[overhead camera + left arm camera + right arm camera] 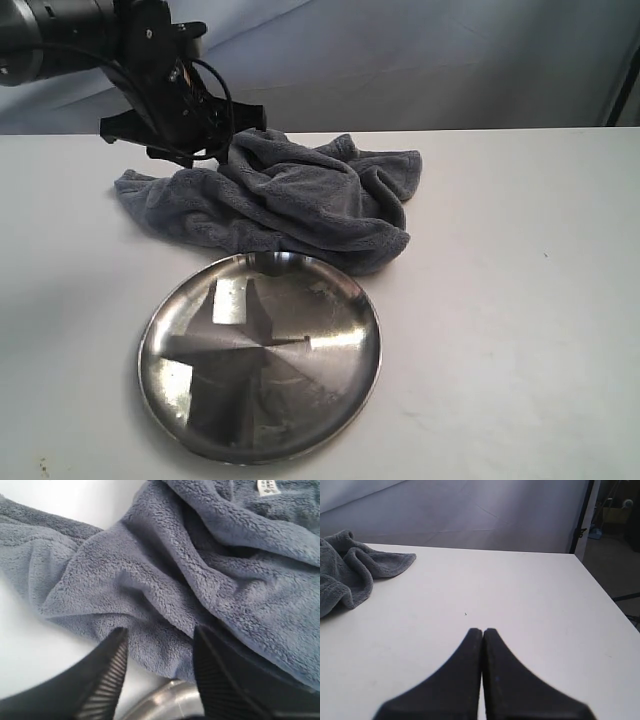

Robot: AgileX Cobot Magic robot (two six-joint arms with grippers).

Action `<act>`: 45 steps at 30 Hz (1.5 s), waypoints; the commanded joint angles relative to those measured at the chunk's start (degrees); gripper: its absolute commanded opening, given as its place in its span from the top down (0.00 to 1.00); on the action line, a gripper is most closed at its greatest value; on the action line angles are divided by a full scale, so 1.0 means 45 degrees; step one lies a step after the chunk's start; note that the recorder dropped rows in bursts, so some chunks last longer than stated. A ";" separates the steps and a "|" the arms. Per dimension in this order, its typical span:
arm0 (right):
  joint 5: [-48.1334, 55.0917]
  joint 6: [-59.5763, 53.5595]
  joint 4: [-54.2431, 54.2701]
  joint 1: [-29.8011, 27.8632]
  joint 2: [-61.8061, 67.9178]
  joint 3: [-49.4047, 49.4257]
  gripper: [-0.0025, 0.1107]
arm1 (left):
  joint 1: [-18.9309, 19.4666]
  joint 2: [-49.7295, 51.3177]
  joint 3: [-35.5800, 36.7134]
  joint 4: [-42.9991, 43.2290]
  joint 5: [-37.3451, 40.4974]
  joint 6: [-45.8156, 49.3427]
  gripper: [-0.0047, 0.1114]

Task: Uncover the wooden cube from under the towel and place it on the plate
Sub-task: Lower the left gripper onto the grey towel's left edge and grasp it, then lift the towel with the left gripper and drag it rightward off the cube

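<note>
The blue-grey towel (290,195) lies crumpled on the white table, just behind the steel plate (260,355). The wooden cube is hidden. My left gripper (212,138) hangs over the towel's back left part. In the left wrist view its jaws (161,630) stand open above the fleece (200,565) with nothing between them, and the plate's rim (165,702) shows below them. A white tag (267,486) sits on the towel's far fold. My right gripper (482,630) is shut and empty over bare table, with a towel corner (350,570) off to one side.
The white table (520,280) stretches wide to the right of the towel and plate. A grey backdrop (430,60) stands behind the table. In the right wrist view the table's edge (600,595) and a dark stand (584,515) show at the far side.
</note>
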 commanded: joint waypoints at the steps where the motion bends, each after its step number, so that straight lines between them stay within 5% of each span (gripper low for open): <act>1: 0.0150 0.0051 0.0062 0.0001 -0.0082 0.0033 0.95 | 0.0314 0.0703 -0.0059 0.0009 -0.0942 0.0039 0.44; 10: 0.0150 0.0051 0.0062 0.0001 -0.0082 0.0033 0.95 | 0.1068 0.2282 -0.0059 -0.1709 -0.3134 -0.0039 0.41; 20: 0.0150 0.0051 0.0062 0.0001 -0.0082 0.0033 0.95 | 0.1138 0.3151 -0.0059 -0.1956 -0.3278 0.0067 0.42; 24: 0.0150 0.0051 0.0062 0.0001 -0.0082 0.0033 0.95 | 0.1138 0.3118 -0.0059 -0.1956 -0.3303 0.0067 0.61; 27: 0.0150 0.0051 0.0062 0.0001 -0.0082 0.0033 0.95 | 0.1138 0.3094 -0.0059 -0.1956 -0.3031 0.0067 0.82; 28: 0.0150 0.0051 0.0062 0.0001 -0.0082 0.0033 0.95 | 0.1138 0.3048 -0.0059 -0.1956 -0.2907 0.0067 0.96; 38: 0.0150 0.0051 0.0062 0.0001 -0.0082 0.0033 0.95 | 0.1085 0.0982 -0.0059 -0.3461 -0.2929 0.1521 0.96; 45: 0.0150 0.0051 0.0062 0.0001 -0.0082 0.0033 0.95 | -0.0290 -0.0569 -0.0059 -0.3560 -0.5269 0.2376 0.96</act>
